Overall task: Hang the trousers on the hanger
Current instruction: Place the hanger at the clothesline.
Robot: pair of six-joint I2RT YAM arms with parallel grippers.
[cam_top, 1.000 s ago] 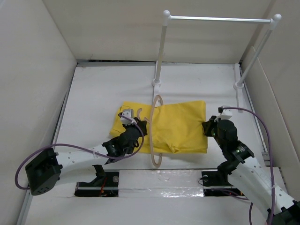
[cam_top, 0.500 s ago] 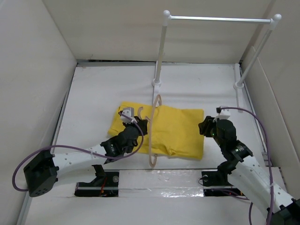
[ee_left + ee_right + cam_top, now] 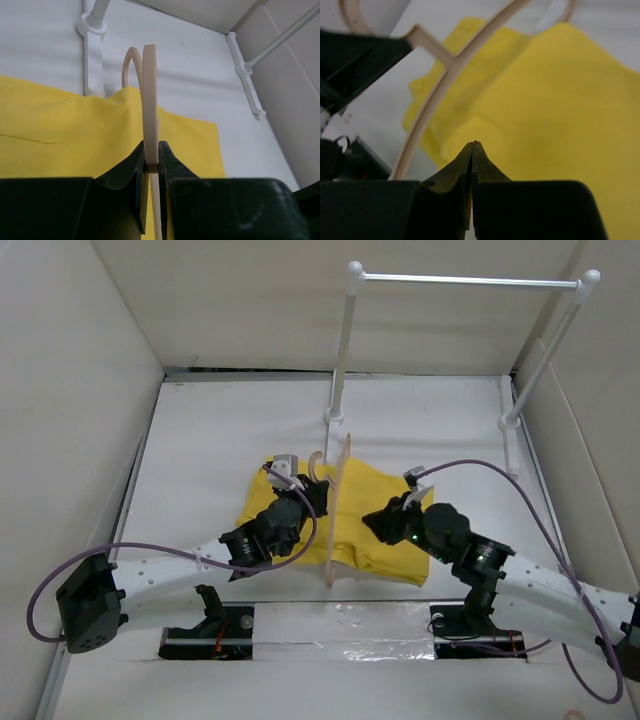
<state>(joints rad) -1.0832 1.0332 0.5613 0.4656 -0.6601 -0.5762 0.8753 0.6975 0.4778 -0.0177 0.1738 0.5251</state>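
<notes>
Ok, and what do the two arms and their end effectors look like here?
The left arm and right arm have white links and black joint housings, each trailed by a looping purple cable. The left end effector and right end effector are black two-finger wedges, each with a white wrist block.

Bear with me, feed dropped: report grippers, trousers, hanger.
Left gripper: jaws shut on the hanger, stood on edge across the trousers. Right gripper: jaws slightly open above the cloth, holding nothing. Trousers not yet hung. No obstruction seen.

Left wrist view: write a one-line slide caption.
Left fingers clamp the hanger, seen edge-on, over the yellow trousers.
</notes>
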